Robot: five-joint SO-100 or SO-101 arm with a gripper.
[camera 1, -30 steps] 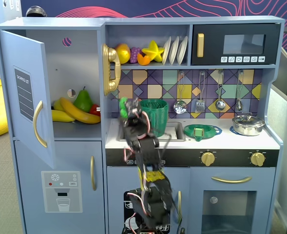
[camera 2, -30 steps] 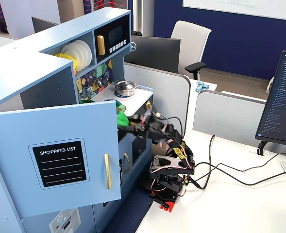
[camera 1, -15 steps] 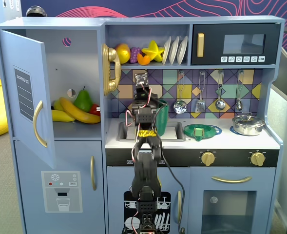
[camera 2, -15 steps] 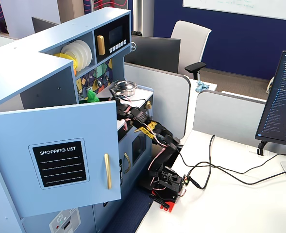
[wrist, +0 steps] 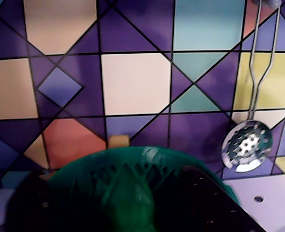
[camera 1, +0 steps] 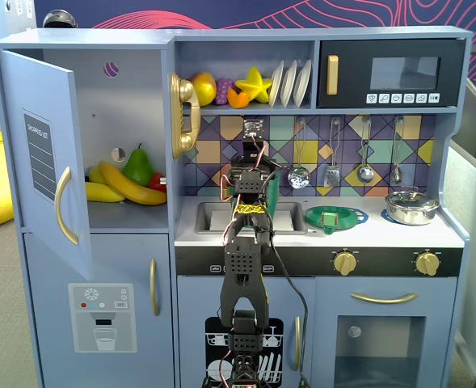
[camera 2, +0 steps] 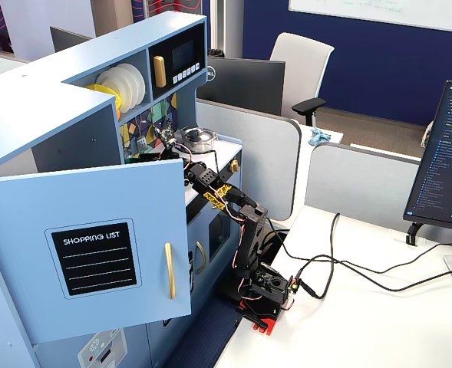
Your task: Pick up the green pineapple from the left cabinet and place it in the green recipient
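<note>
The tool is held over the worktop's sink, right in front of the green recipient. Its opening can't be made out. No green pineapple is spotted; the left cabinet is open.

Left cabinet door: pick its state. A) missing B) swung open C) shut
B: the left cabinet door stands swung open toward the camera, baring the bananas and pear on the shelf inside.
</note>
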